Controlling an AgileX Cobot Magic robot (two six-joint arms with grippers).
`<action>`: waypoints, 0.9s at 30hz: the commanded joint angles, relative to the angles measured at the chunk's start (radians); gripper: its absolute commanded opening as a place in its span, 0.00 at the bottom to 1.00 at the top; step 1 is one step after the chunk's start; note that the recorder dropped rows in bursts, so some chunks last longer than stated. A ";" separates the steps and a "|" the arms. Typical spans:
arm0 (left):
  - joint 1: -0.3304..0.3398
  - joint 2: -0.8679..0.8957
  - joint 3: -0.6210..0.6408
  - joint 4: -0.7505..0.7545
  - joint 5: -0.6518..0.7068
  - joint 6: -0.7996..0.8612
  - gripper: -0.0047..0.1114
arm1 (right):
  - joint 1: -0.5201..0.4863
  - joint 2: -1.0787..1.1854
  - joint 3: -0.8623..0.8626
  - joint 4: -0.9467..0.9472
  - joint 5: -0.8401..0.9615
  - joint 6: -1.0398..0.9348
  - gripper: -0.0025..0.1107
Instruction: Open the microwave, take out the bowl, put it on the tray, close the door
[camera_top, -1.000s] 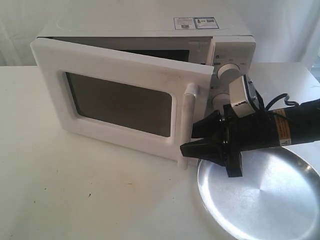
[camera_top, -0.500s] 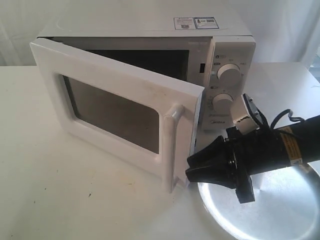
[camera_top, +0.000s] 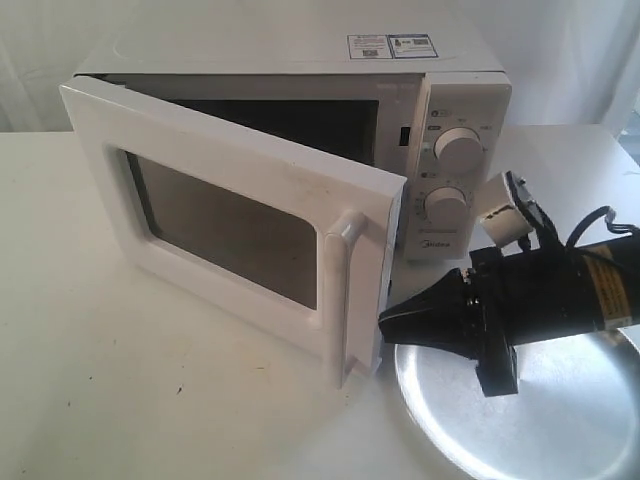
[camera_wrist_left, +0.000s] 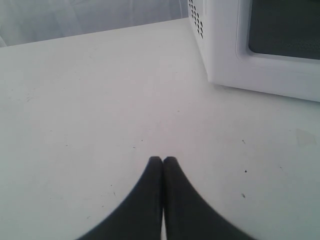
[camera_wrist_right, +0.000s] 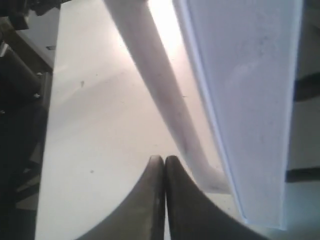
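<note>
The white microwave (camera_top: 450, 90) stands at the back of the table with its door (camera_top: 230, 215) swung partly open toward me. The door's vertical bar handle (camera_top: 345, 290) sits at its free edge, and the same handle (camera_wrist_right: 165, 95) runs close past my right gripper (camera_wrist_right: 164, 160). That right gripper (camera_top: 385, 322) is shut on nothing, just right of the door's lower corner, over the rim of the silver tray (camera_top: 520, 400). My left gripper (camera_wrist_left: 162, 161) is shut and empty above bare table near the microwave's corner (camera_wrist_left: 220, 50). The bowl is hidden.
Two round knobs (camera_top: 458, 150) sit on the microwave's right panel. The white table (camera_top: 120, 380) stretches left of the door. A wrist camera (camera_top: 505, 212) and cable ride above the right arm.
The door swung further open between the oldest frame and half a second ago. Since then the right gripper has drawn back slightly to the right, off the handle; the door holds still.
</note>
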 joint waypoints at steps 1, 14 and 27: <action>-0.001 -0.002 0.003 -0.004 -0.002 -0.006 0.04 | -0.002 -0.073 0.005 0.004 0.315 0.247 0.02; -0.001 -0.002 0.003 -0.004 -0.002 -0.006 0.04 | 0.002 -0.094 0.005 0.252 0.299 -0.038 0.02; -0.001 -0.002 0.003 -0.004 -0.002 -0.006 0.04 | 0.002 -0.094 0.005 0.075 0.015 -0.083 0.02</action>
